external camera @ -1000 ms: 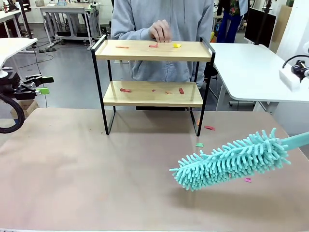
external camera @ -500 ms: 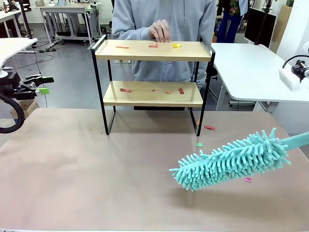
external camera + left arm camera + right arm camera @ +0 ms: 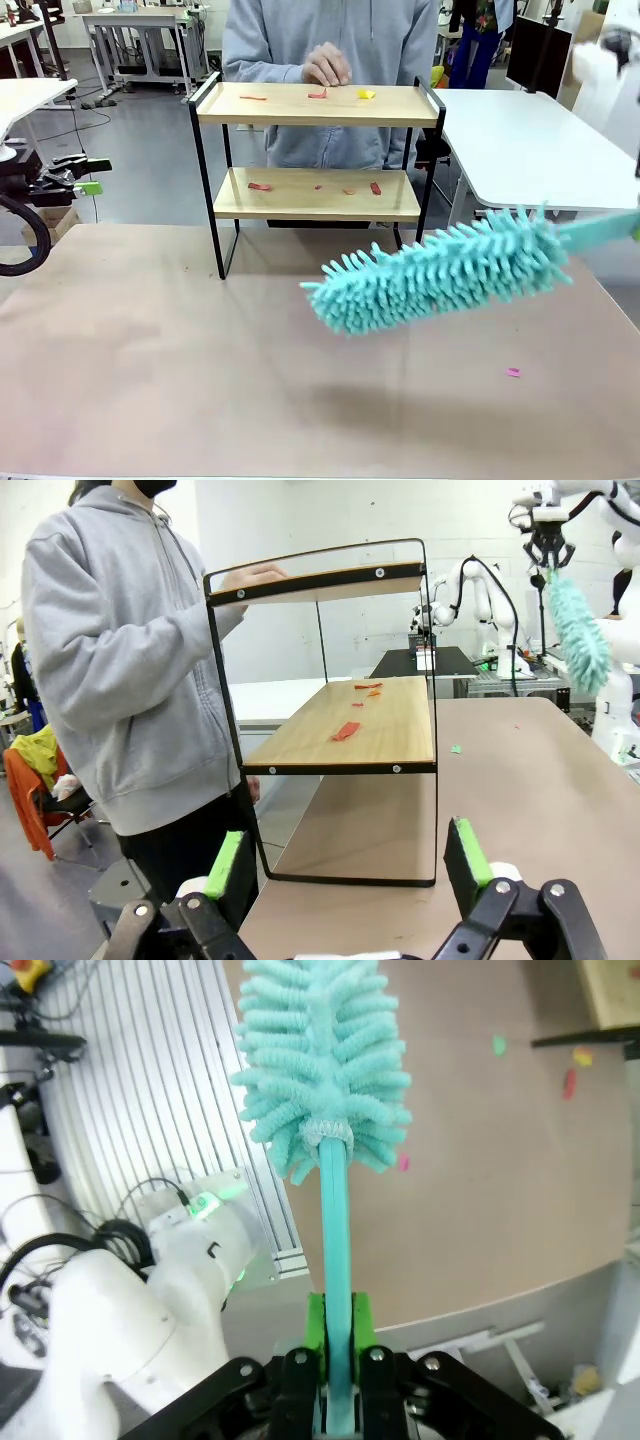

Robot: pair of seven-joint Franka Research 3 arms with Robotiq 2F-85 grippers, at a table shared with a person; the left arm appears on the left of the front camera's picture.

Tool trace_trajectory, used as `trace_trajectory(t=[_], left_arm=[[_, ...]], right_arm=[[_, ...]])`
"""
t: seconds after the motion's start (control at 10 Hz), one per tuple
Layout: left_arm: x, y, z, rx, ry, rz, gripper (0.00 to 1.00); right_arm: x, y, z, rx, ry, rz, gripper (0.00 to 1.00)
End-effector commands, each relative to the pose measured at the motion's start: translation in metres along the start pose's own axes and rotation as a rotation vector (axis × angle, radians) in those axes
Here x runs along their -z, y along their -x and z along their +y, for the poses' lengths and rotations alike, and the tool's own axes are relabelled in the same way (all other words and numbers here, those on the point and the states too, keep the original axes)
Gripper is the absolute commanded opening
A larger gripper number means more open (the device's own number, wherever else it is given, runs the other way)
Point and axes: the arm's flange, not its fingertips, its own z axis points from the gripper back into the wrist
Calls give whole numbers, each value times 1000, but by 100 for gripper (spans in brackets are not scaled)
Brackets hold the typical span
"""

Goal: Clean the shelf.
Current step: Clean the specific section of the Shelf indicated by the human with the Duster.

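Shelf [image 3: 290, 105] stands straight ahead of the left gripper [image 3: 345, 855], whose fingers are spread wide with nothing between them, parked exactly where it was a second ago. Scraps [image 3: 260, 186] still litter both boards, and the person's hand [image 3: 327, 65] stays at the top board's far edge. Big change on the other side: the right gripper [image 3: 338, 1325], clamped tight on the duster [image 3: 440, 270] handle, has lifted it off its low hover over the table [image 3: 150, 350]. The fluffy head, reaching out beyond the fingers, now crosses in front of the shelf's near right leg.
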Motion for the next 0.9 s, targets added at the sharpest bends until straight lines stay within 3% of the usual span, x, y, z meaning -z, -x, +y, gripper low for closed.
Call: trace_trajectory(t=[0.0, 0.2, 0.4, 0.8], left_arm=[[1, -3, -1, 12, -3, 2, 100], [1, -3, -1, 12, -3, 2, 100], [1, -3, -1, 12, -3, 2, 100], [1, -3, -1, 12, -3, 2, 100]], right_arm=[[-46, -46, 8, 74, -32, -26, 13], [-88, -102, 29, 305, -5, -89, 13], [-119, -153, 46, 382, 1, -194, 13], [-125, -245, 4, 843, -7, -386, 13]])
